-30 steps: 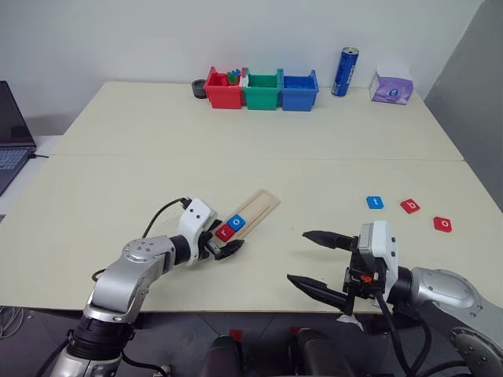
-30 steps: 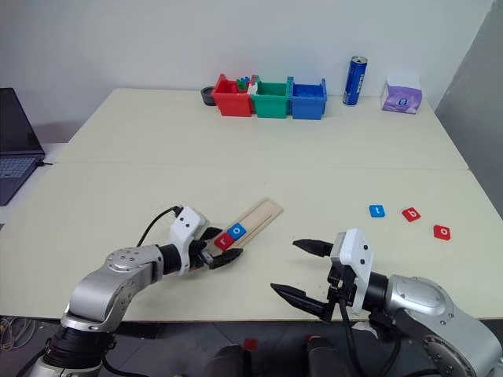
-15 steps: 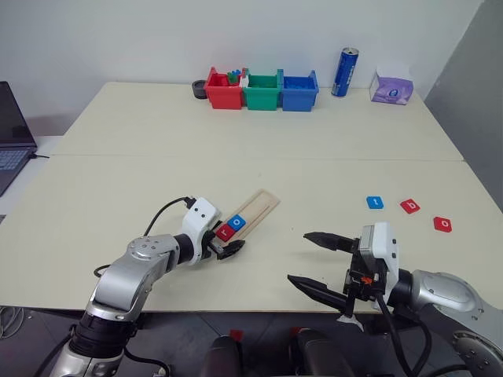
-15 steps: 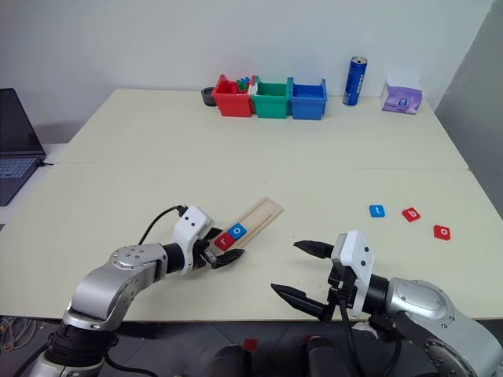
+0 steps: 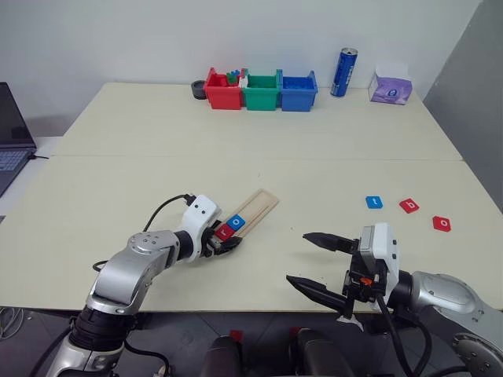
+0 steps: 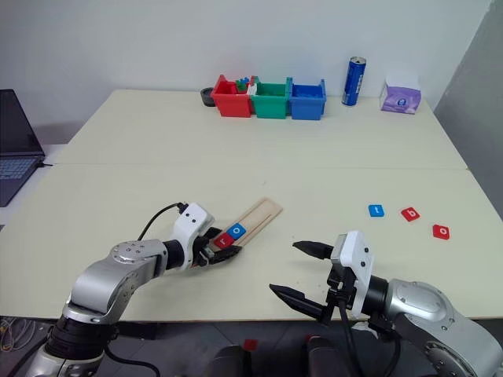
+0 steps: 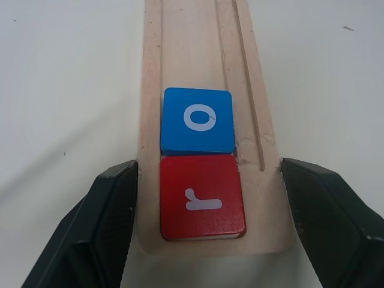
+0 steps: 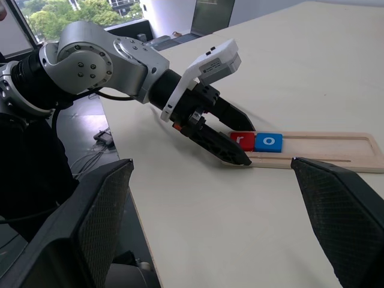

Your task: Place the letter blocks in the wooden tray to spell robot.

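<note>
Tray [image 7: 198,66]: on the table, red r [image 7: 201,195] and blue o [image 7: 198,120] at its near end
Left gripper [image 7: 207,210]: fingers astride that end, seemingly touching its edges (contact unclear)
Right gripper [image 5: 318,263]: spread wide, empty
Loose tiles: t [image 5: 375,202], b [image 5: 409,206], o [image 5: 442,224], well right of the tray

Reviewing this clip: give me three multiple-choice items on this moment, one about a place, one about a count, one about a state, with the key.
1. Where does the red r block lie?
A. at the end of the wooden tray nearest the left gripper
B. in the green bin
C. beside the can

2. How many letter blocks lie loose on the table, outside the tray?
A. one
B. three
C. five

3. How does the right gripper stand?
A. shut on a block
B. open, holding nothing
C. shut on the tray

Key: 1 A, the r sits beside the blue o block at that end. 2 B, blue t, red b and red o. 3 B, its fingers are spread apart.
</note>
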